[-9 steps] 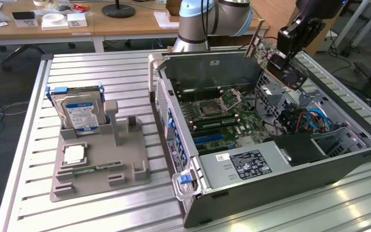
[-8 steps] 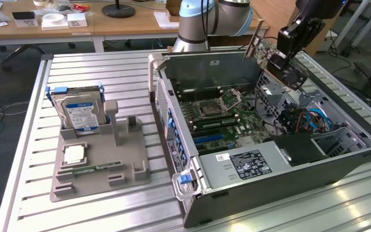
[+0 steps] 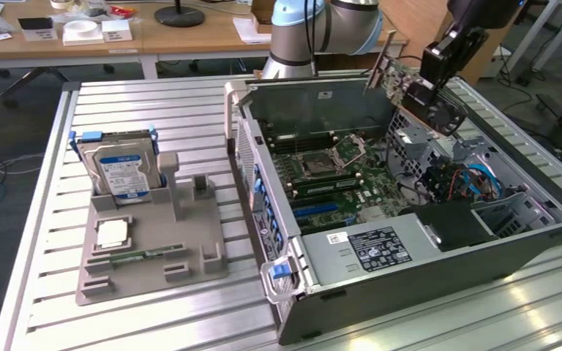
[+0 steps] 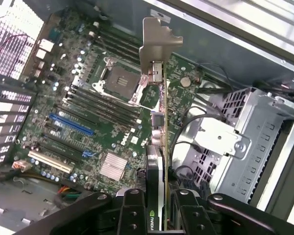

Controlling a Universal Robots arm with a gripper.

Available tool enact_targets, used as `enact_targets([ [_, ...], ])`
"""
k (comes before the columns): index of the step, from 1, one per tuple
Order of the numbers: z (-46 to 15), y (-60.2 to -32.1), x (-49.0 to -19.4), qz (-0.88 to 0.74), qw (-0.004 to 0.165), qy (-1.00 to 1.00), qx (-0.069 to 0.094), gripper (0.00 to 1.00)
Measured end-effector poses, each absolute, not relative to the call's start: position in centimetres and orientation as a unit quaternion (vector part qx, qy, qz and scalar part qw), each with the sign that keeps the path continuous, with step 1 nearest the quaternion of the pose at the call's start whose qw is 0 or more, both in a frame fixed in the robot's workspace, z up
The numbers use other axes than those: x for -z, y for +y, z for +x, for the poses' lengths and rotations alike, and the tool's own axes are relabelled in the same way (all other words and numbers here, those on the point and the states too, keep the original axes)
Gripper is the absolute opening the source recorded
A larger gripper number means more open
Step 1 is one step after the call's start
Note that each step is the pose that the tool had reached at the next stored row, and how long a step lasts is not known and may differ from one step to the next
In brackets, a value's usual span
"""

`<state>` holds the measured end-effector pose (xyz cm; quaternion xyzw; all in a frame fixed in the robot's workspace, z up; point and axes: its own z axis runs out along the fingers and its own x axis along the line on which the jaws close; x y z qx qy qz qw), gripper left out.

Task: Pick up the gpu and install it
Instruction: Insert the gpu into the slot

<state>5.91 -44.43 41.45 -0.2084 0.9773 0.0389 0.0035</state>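
Observation:
The gpu (image 3: 420, 96) hangs tilted in the air over the far right corner of the open computer case (image 3: 398, 256). My gripper (image 3: 435, 73) is shut on it from above. In the wrist view the gpu (image 4: 160, 127) is seen edge-on, its silver bracket (image 4: 156, 44) pointing away from me, and my gripper (image 4: 157, 208) clamps its near end between both black fingers (image 4: 132, 215). Below it lies the green motherboard (image 4: 103, 112) with a blue slot (image 4: 71, 125) and a white slot (image 4: 49, 161). The card touches no slot.
A grey fixture (image 3: 149, 252) on the slatted table holds an upright hard drive (image 3: 117, 172), a small silver square part (image 3: 112, 232) and a green memory stick (image 3: 149, 254). A metal drive cage (image 4: 240, 142) stands close beside the card. Desks with clutter are behind.

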Motion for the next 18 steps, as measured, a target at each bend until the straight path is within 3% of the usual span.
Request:
enact_targets([
  [18,5.9,-44.42,-41.38,-0.272,0.001,0.962,-0.039,0.27],
])
